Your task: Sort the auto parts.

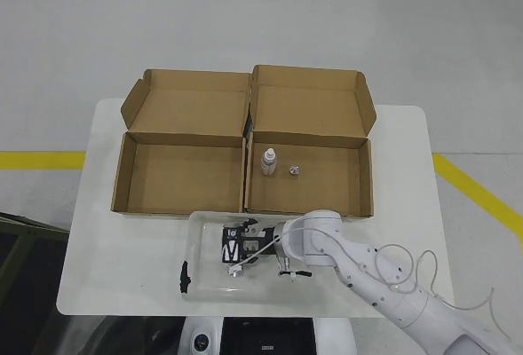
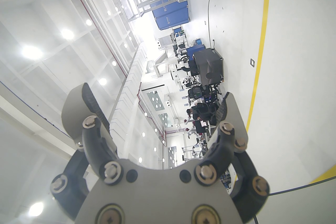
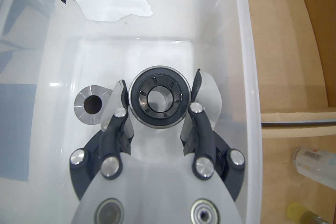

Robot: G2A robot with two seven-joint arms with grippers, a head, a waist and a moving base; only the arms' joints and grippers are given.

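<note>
The ring-shaped bearing (image 3: 160, 100) has a black face, a bright metal outer rim and an open centre bore. It lies flat on the floor of the clear plastic bin (image 3: 244, 51). The right gripper (image 3: 160, 78) is closing on it, one ribbed pad on each side of the rim. A silver metal disc with a dark centre hole (image 3: 90, 104) lies just beside one finger. The brown cardboard box (image 1: 365, 177) beside the bin holds a white bottle (image 1: 268, 161). The left gripper (image 2: 157, 101) has its fingers spread apart and holds nothing.
</note>
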